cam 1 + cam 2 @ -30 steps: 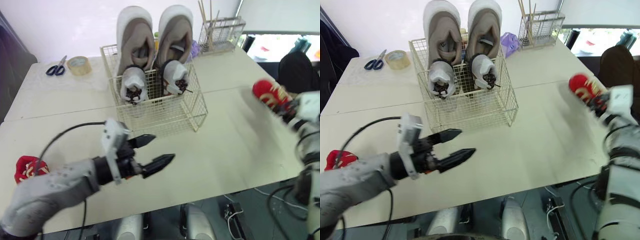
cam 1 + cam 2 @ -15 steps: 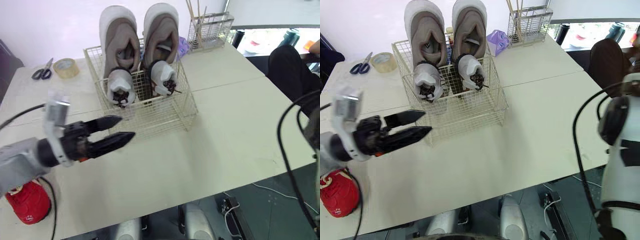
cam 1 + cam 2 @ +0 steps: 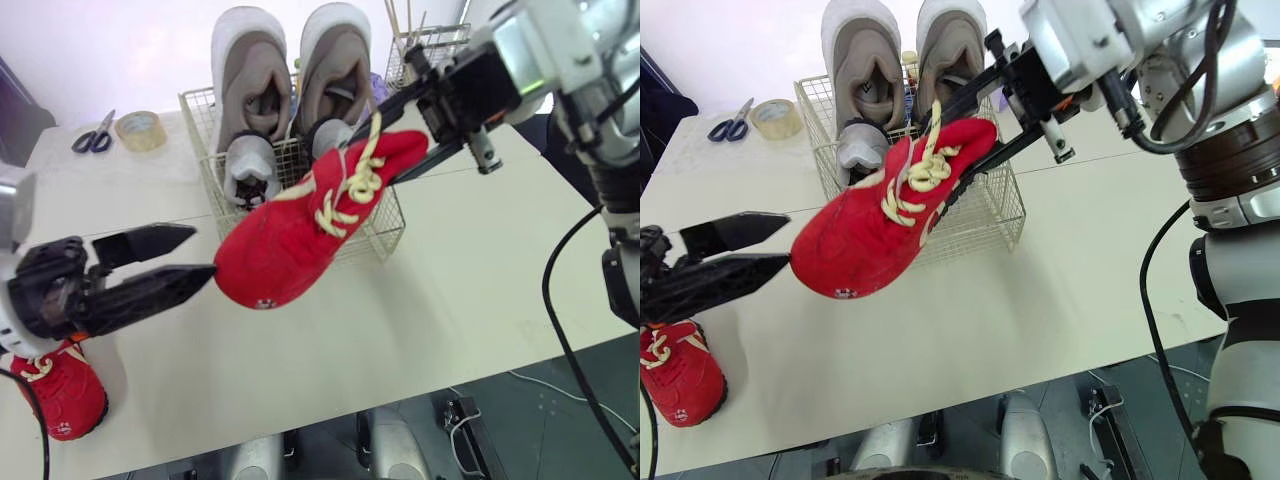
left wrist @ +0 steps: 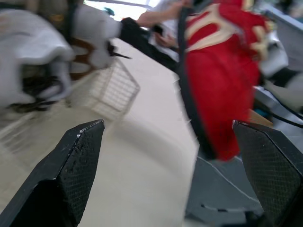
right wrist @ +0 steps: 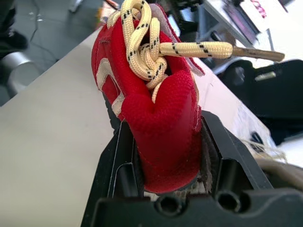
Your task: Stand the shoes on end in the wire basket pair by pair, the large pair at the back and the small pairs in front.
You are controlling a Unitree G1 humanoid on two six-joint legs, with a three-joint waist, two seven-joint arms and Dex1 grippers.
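The table [image 3: 470, 260] bears the basket [image 3: 388, 222], with the large pair [image 3: 250, 60] on end at the back. A red shoe [image 3: 300, 240] hangs in the air before the basket, toe low and heel high. Its mate [image 3: 60, 395] lies at the table's near left edge. A small white pair [image 3: 247, 165] stands in front of the large pair. The right gripper [image 3: 378, 150] is clamped on the red shoe's heel. The left gripper [image 3: 203, 252] is parted and empty, just beside the toe. The shoe looks light and soft, and its heel collar squashes in the clamp. The firmer sole near the toe seems the better second hold.
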